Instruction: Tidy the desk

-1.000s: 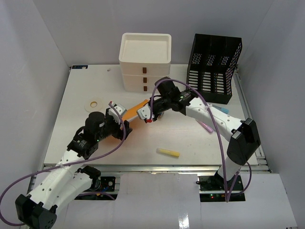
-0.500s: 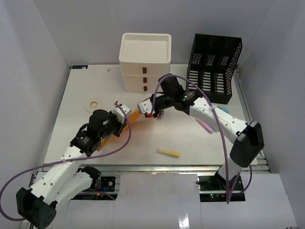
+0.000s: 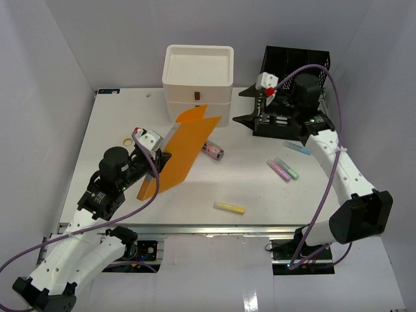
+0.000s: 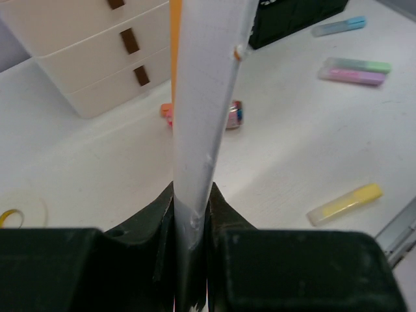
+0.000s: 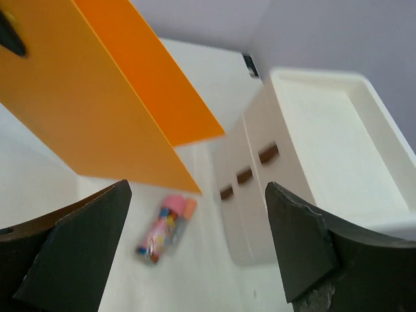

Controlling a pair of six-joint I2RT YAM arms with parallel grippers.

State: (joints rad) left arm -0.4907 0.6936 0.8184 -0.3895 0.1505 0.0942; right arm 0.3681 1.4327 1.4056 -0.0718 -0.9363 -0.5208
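1. The counter (image 3: 260, 195) is a flat white top that fills the space between the pale grey walls. A metal rail runs along its near edge, just beyond the arm bases.
2. The left gripper (image 3: 158, 158) is clenched on an orange folder (image 3: 187, 142). In the left wrist view the fingers (image 4: 159, 218) pinch the folder's edge from both sides.
3. The folder stands on edge and tilted, left of centre. Its far top corner overlaps the front of the cream drawer unit (image 3: 197, 71) in the top view. I can't tell whether its near lower corner touches the counter.
4. The right gripper (image 3: 247, 106) is released, with the jaws wide and nothing between them. It is raised at the far right, in front of the black file rack (image 3: 311, 62), and its camera faces the folder and the drawers.
5. A small pink canister (image 3: 213, 151) lies on its side just right of the folder and near the drawer unit.
6. A yellow highlighter (image 3: 229, 208) lies near centre, close to the rail and apart from everything else.
7. A pink and green highlighter pair (image 3: 283, 169) lies side by side on the right. A blue highlighter (image 3: 296, 147) lies just beyond them, near the rack.
8. A tape roll (image 3: 128, 140) lies flat on the left, just left of the left gripper.
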